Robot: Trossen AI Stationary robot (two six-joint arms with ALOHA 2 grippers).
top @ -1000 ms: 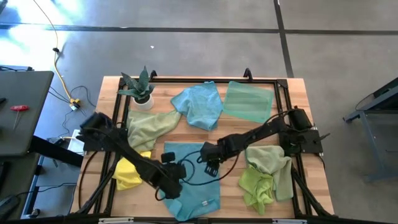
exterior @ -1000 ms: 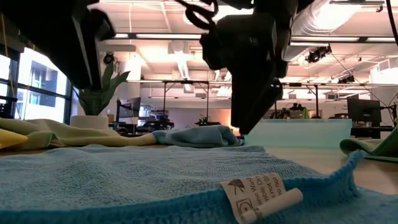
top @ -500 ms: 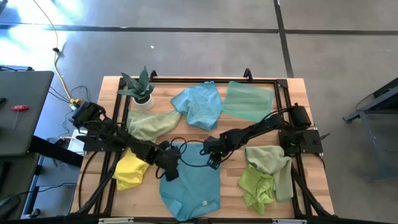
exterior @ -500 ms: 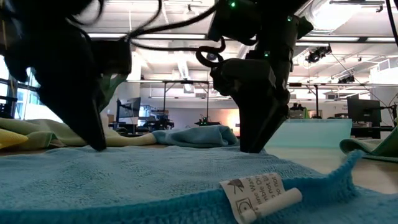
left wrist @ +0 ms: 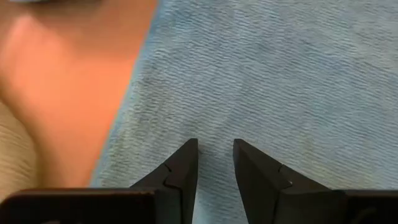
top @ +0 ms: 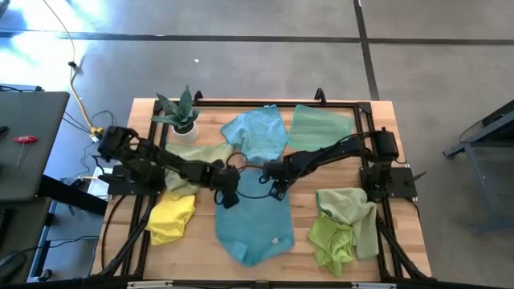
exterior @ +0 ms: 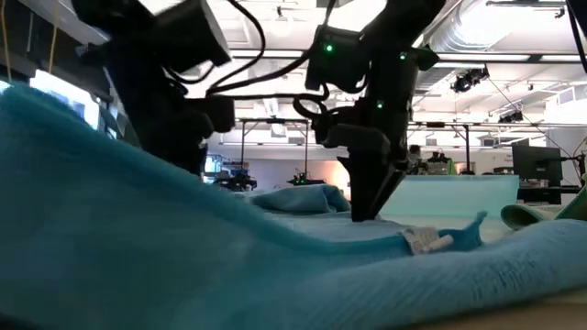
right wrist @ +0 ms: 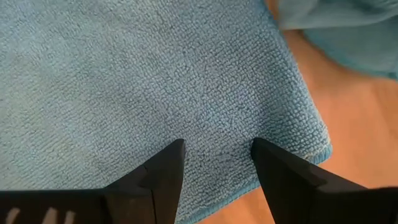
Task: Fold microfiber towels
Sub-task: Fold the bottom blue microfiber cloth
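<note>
A blue microfiber towel (top: 253, 225) lies spread on the middle of the wooden table, its white tag (exterior: 426, 240) near its near edge. My left gripper (top: 227, 195) stands at the towel's far left corner, fingers a little apart. My right gripper (top: 278, 188) stands open at its far right corner. Both point down at the cloth. In the low view the towel's near left part (exterior: 110, 211) rises and hides the left fingertips. My left gripper (left wrist: 216, 146) sets both fingertips on the towel's top face (left wrist: 214, 121), close to its left edge, slanting down from above. Flat cloth shows in the narrow gap, and the towel lies on the table. My right gripper (right wrist: 217, 149) rests both fingertips on the top face (right wrist: 217, 121) near the far right corner (right wrist: 320, 146), from above. The cloth between the fingers lies flat on the table.
Around it lie a light blue towel (top: 257, 132) and a mint one (top: 321, 130) at the far side. A sage one (top: 193, 160) and a yellow one (top: 173, 217) lie left, and a green heap (top: 345, 225) lies right. A potted plant (top: 183, 116) stands far left.
Both grippers have gone toward the table's far edge and down onto the cloth. The blue towel has slid along the table toward the far edge with them. Its tag now lies farther from the near edge.
</note>
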